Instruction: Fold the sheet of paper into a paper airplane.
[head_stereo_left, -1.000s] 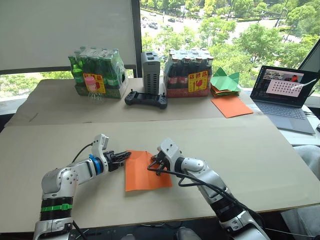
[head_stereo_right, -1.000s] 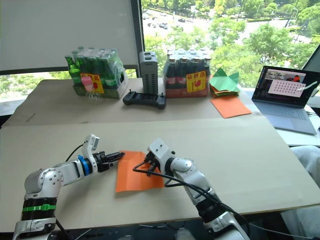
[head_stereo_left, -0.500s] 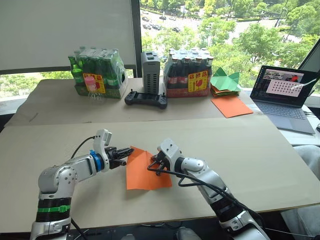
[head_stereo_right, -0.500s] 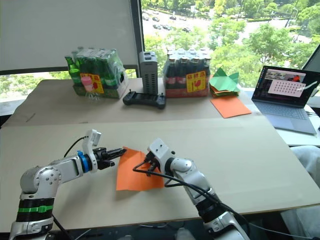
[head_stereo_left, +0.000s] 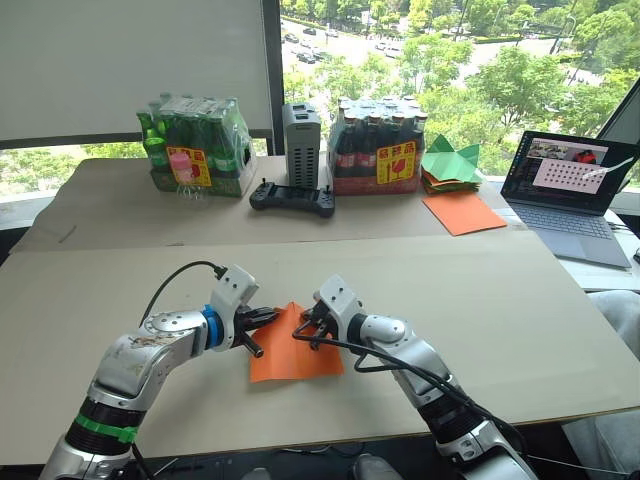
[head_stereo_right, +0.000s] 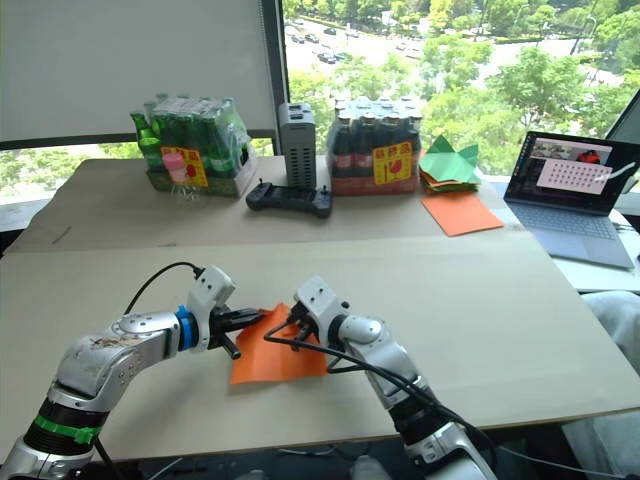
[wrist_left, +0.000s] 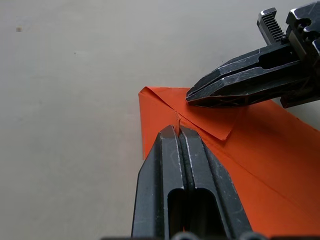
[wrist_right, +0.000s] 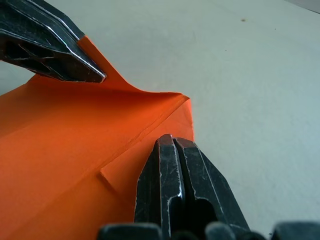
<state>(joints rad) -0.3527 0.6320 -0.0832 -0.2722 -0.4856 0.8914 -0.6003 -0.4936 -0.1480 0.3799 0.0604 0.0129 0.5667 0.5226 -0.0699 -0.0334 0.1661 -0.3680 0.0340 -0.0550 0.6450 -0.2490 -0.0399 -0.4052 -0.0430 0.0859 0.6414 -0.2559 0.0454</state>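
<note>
The sheet of paper (head_stereo_left: 293, 350) lies on the near tabletop (head_stereo_left: 480, 300), long axis running away from the robot, bright orange, creased, far corners folding inward. Left gripper (head_stereo_left: 268, 318) and right gripper (head_stereo_left: 308, 328), fingers pressed together, meet at its far end.

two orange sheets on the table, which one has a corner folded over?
The orange sheet between the two grippers: its far corner is folded over. The other orange sheet lies flat beside the laptop.

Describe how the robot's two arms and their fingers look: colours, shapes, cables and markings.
Both arms are silver-grey metal with rounded joints and white wrist blocks. The left arm carries a blue wrist ring, a green band lower down and a looping black cable. The right arm has black cables alongside. Each ends in two slim, tapered black fingers.
</note>
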